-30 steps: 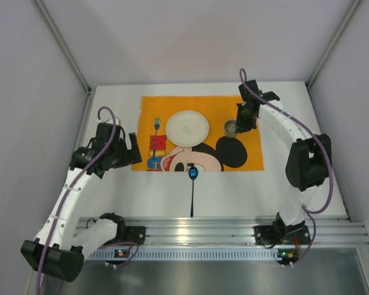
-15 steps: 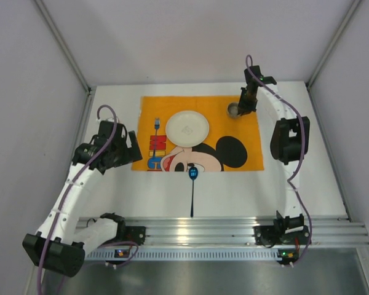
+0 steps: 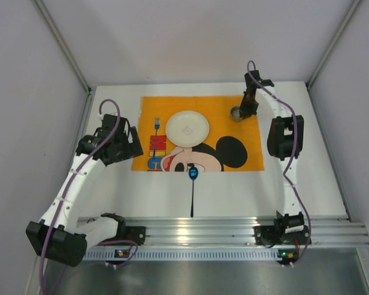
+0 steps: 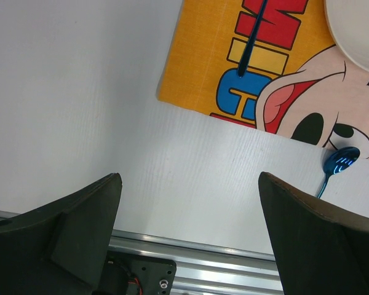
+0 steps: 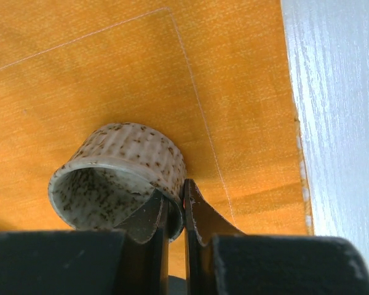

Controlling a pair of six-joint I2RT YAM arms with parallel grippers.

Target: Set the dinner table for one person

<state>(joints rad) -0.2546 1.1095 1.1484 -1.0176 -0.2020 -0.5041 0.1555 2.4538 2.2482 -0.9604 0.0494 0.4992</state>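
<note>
Right gripper (image 5: 175, 196) pinching cup (image 5: 120, 150) wall, one finger inside; looks ceramic: rigid, light, slick, chippable, so rim pinch fits. Left gripper (image 4: 189, 184) spread, empty, above table (image 4: 67, 92)

White dinner table (image 3: 246, 190), flat, seemingly rectangular, ribbed rail (image 3: 221, 228) at near edge

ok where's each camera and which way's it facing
top external: above, behind, looking down on the dinner table, both arms showing
left wrist: on the left hand, facing down at placemat corner and spoon, fingers showing
right wrist: on the right hand, close on the speckled cup it grips
shared: spoon in top and left wrist
</note>
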